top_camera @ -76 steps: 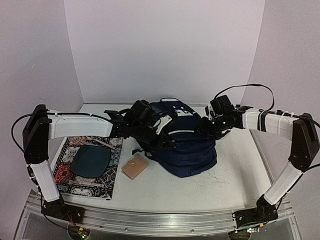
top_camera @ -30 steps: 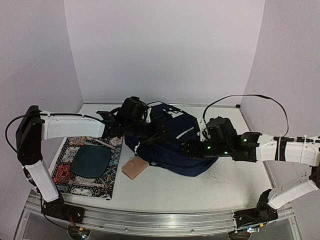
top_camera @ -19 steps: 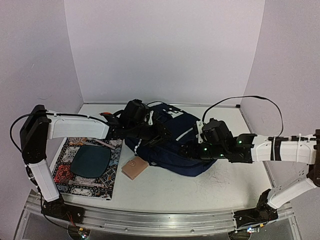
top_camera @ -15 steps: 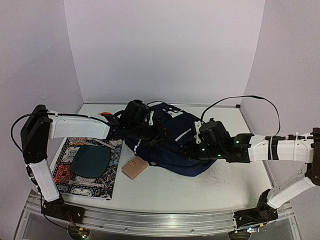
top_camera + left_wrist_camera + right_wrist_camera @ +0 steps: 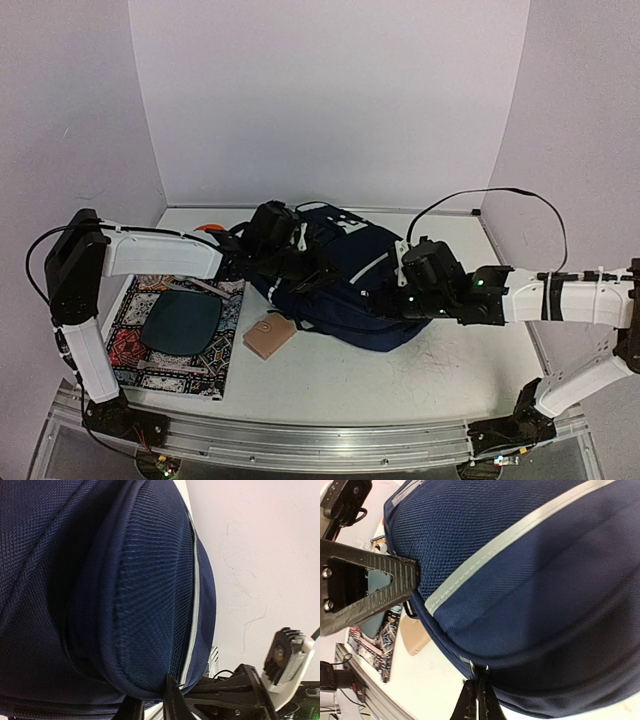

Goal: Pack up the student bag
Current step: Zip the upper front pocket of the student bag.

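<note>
The student bag (image 5: 345, 305), navy with light-grey stripes, lies on its side mid-table. My left gripper (image 5: 316, 274) reaches over its upper left part. In the left wrist view the bag (image 5: 125, 580) fills the frame, and the left gripper (image 5: 151, 706) is closed on the rolled edge of its front pocket. My right gripper (image 5: 374, 300) rests on the bag's right front. Seen from the right wrist, the right gripper (image 5: 479, 700) is shut on a small metal zipper pull (image 5: 479, 669) at the seam of the bag (image 5: 530, 580).
Left of the bag lies a patterned book (image 5: 175, 345) with a dark teal oval pouch (image 5: 181, 321) and a pen (image 5: 197, 286) on it. A tan wallet (image 5: 270, 335) sits just in front of the bag. Something orange (image 5: 207, 228) shows behind the left arm.
Both grippers have closed: the left on the pocket edge, the right on the zipper pull. Before that, the right arm came down from behind the bag to its front right.
</note>
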